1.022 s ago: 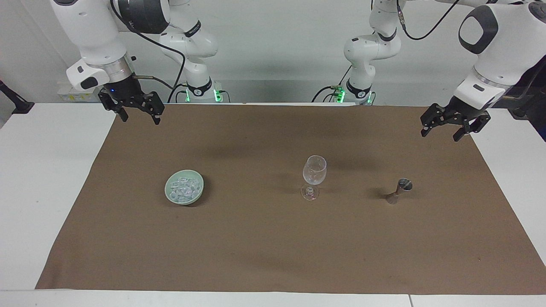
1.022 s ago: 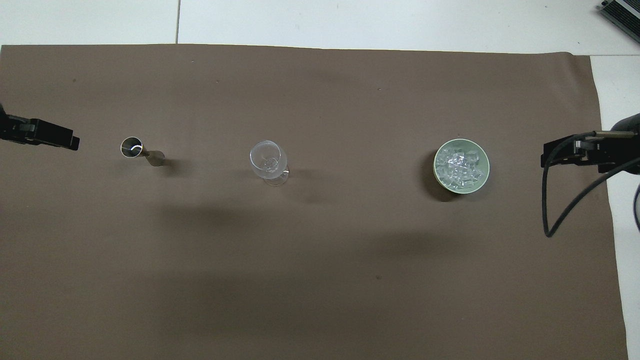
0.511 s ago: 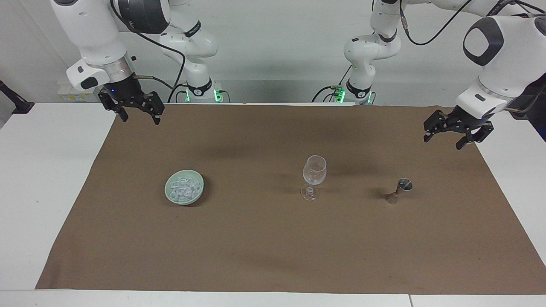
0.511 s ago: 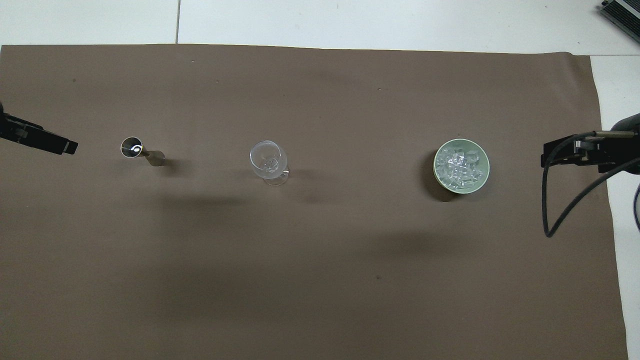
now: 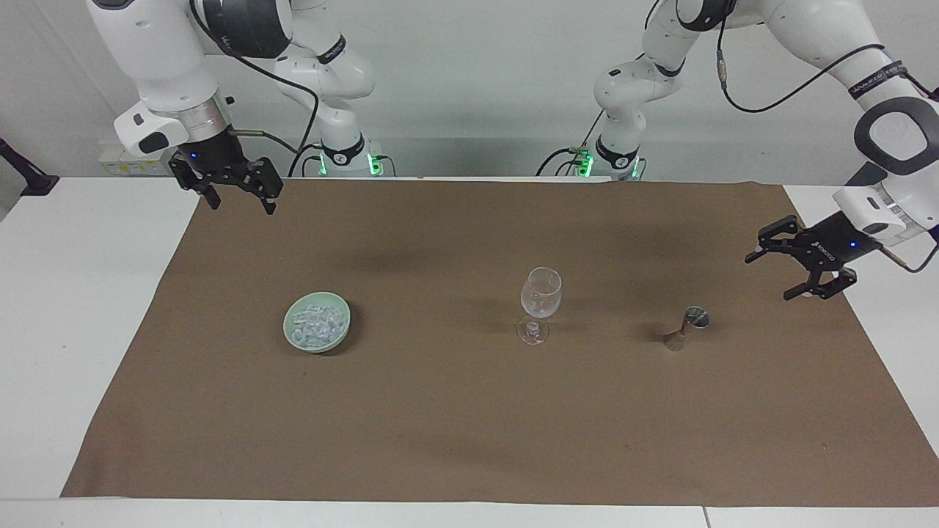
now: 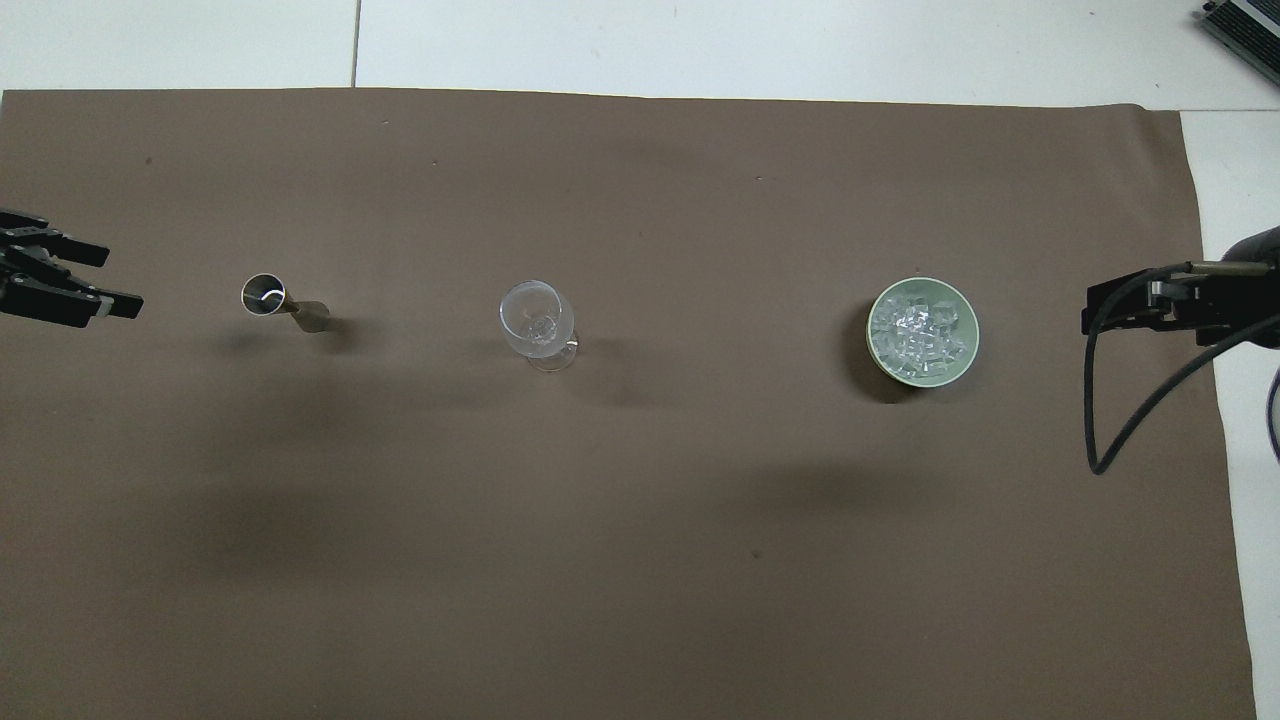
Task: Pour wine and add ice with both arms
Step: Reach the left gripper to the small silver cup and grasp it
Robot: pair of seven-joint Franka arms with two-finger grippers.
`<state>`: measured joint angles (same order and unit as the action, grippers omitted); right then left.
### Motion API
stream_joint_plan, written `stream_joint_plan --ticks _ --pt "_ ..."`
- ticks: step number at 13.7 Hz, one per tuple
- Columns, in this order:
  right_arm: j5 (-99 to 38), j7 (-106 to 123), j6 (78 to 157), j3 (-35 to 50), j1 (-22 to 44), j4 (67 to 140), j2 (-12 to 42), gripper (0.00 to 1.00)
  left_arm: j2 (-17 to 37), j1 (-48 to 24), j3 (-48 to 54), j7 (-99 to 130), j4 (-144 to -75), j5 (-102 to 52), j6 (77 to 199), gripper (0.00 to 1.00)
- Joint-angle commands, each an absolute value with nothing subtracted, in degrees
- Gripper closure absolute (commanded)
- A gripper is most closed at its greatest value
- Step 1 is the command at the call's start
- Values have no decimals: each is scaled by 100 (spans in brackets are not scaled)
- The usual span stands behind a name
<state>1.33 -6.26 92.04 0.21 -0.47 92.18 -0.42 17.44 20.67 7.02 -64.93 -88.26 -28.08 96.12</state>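
Note:
A clear stemmed glass (image 5: 541, 293) stands upright mid-mat; it also shows in the overhead view (image 6: 538, 318). A small metal jigger (image 5: 686, 328) (image 6: 272, 298) stands beside it toward the left arm's end. A pale green bowl (image 5: 317, 347) (image 6: 922, 380) holds a heap of ice (image 5: 317, 320) (image 6: 918, 328) toward the right arm's end. My left gripper (image 5: 768, 277) (image 6: 122, 280) is open, turned sideways, in the air over the mat's edge near the jigger, apart from it. My right gripper (image 5: 242, 207) (image 6: 1090, 312) is open and empty, waiting over the mat's edge at its own end.
A brown mat (image 5: 469, 411) covers most of the white table (image 5: 81, 308). A black cable (image 6: 1130, 420) hangs in a loop from the right arm over the mat's edge.
My left gripper has come down and turned sideways, its open fingers now pointing toward the jigger. The right arm has not moved.

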Motion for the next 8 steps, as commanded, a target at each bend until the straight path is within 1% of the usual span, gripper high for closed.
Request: stream_joint_plan --ticks 1,2,3,5,8 --pt "105 -545 9220 88 -158 9176 -18 0 2396 2407 756 -7642 -8649 -3661 9677 0" --pt "105 -545 9220 88 -158 9176 -18 0 2678 2504 756 -8151 -8640 -4074 9685 0" --pt "105 -545 9220 88 -158 9176 -18 0 2829 2609 756 -8635 -8692 -4417 9677 0" --pt "105 -545 9220 88 -158 9176 -18 0 3241 2733 791 -9436 -8728 -4771 9651 0" --pt "105 -545 9220 88 -158 9176 -18 0 3558 2768 817 -10324 -8842 -5079 9545 0"
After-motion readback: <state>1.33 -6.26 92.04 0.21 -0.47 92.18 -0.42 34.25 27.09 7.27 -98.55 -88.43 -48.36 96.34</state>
